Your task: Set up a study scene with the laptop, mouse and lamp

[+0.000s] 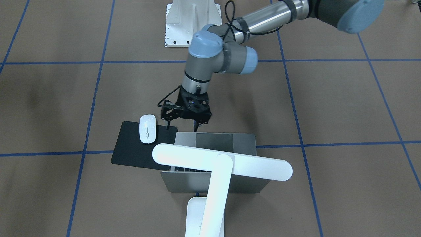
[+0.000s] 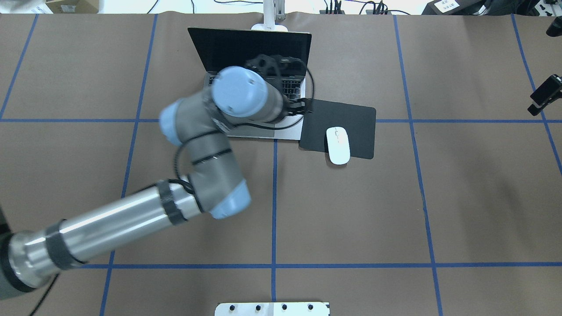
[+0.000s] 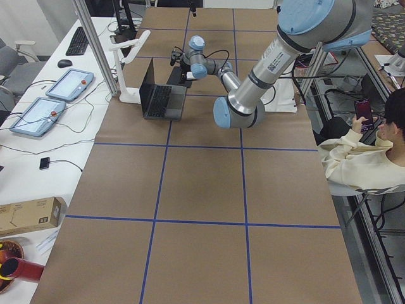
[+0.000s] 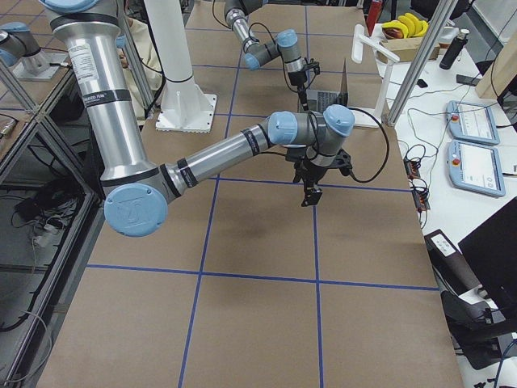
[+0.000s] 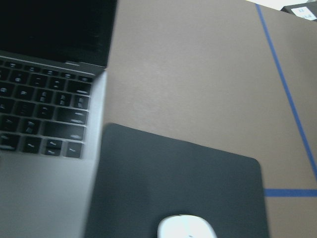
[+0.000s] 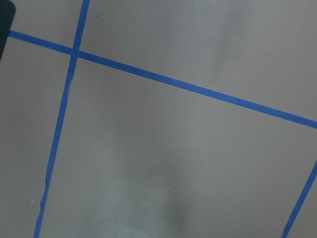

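The laptop (image 2: 252, 44) stands open at the far middle of the table, and its trackpad shows in the front-facing view (image 1: 213, 141). The white mouse (image 1: 147, 128) lies on a black mat (image 1: 131, 149) beside the laptop; it also shows in the overhead view (image 2: 337, 145) and the left wrist view (image 5: 187, 229). The white lamp (image 1: 222, 161) stands behind the laptop with its bar head over the screen. My left gripper (image 1: 182, 126) hangs open and empty over the laptop's front edge, next to the mat. My right gripper (image 4: 311, 192) hangs over bare table; it is open.
The white ribbed pedestal (image 1: 190, 19) stands at the robot's side of the table. Blue tape lines (image 2: 274, 197) cross the brown table. A seated person (image 3: 364, 158) is beside the table, and tablets (image 4: 472, 121) lie on a side bench.
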{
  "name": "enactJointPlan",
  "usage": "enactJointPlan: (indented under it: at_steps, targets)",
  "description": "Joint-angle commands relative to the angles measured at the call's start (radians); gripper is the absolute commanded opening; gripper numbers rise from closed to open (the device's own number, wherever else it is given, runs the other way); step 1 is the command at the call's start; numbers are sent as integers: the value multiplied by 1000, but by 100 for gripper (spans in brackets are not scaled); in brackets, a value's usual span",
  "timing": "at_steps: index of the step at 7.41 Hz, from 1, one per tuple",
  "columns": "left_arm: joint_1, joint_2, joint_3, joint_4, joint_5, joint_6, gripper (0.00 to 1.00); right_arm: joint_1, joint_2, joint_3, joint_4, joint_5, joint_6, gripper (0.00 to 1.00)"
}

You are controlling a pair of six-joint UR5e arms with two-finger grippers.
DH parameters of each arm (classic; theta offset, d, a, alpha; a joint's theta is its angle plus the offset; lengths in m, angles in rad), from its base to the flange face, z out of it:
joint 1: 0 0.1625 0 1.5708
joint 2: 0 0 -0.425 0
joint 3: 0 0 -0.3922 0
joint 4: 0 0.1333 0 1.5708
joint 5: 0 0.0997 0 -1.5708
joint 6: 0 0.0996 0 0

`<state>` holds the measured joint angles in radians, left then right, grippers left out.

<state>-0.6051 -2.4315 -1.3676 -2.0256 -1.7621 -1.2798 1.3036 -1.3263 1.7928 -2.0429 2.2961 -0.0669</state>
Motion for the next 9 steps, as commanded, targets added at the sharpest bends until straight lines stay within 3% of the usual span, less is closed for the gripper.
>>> enactJointPlan:
  at_steps: [1,2,5,7,9]
  targets:
    - [-173,168,-189,146,-260,106,100,32,36,-32,1,-29,106,100]
    - [-276,245,-203,151,-369,225,100,40,39,-33,1,-32,139,100]
    - [-473,426,-211,284,-412,570,100,118,30,-36,74,-35,139,100]
    - [-635,549,-200,286,-528,825,100,131,6,-41,76,-35,139,100]
    - [-763,664,-164,285,-547,1082,100,137,-8,-40,82,-35,133,100]
